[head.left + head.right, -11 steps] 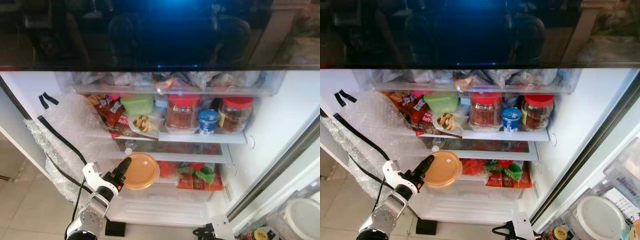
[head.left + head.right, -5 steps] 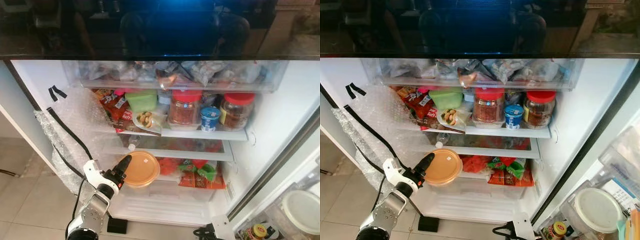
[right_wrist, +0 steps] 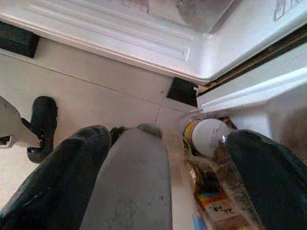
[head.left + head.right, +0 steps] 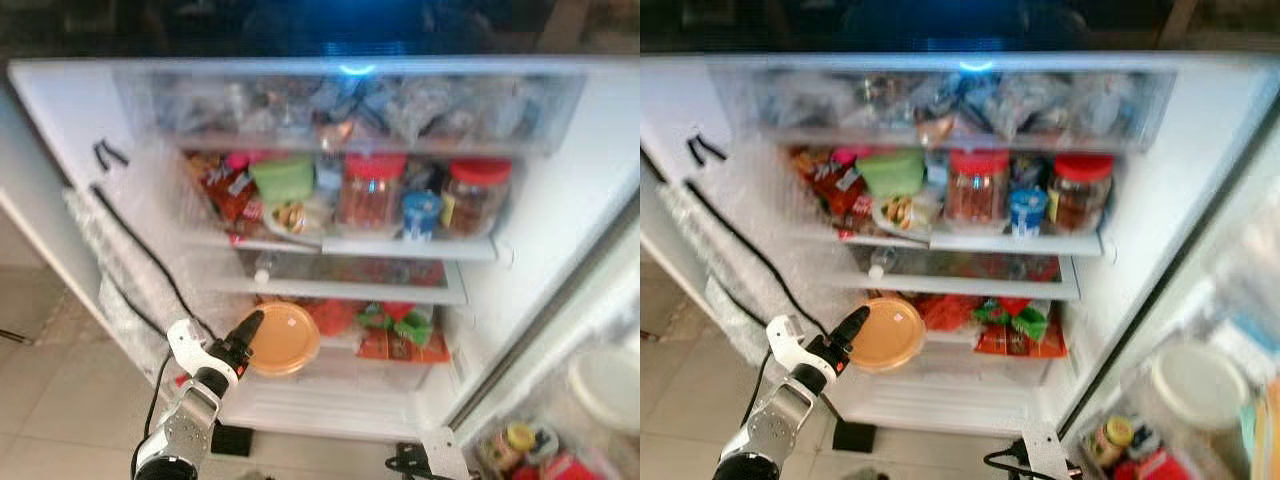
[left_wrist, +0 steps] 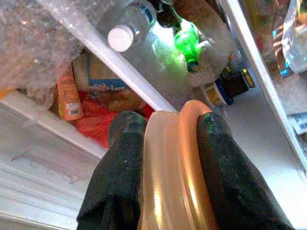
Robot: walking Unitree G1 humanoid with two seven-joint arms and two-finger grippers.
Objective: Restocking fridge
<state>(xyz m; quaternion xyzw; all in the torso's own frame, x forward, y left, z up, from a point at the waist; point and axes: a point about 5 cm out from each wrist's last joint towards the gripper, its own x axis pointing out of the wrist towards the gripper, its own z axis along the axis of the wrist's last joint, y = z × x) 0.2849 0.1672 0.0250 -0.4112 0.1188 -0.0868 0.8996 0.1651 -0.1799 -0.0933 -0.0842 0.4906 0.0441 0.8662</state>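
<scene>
A round orange lidded container (image 4: 285, 338) is held at the front of the fridge's lower shelf (image 4: 400, 362), beside red and green packets (image 4: 398, 330). My left gripper (image 4: 243, 338) is shut on the container's near-left rim. In the left wrist view the two black fingers (image 5: 120, 167) pinch the container (image 5: 172, 187) by its edge. My right gripper (image 3: 168, 136) hangs low by the fridge's foot, open over the tiled floor (image 3: 91, 91).
The middle shelf (image 4: 400, 246) carries two red-lidded jars (image 4: 368, 192), a green tub (image 4: 281, 177), a blue cup (image 4: 421, 214) and snack packets. A bottle (image 4: 262, 270) lies under it. Bubble wrap and a black cable (image 4: 140, 255) cover the left wall. The door rack (image 4: 1195, 385) stands at right.
The whole picture has shifted and blurred, so the camera moved. My left gripper keeps the orange container at the same spot by the lower shelf.
</scene>
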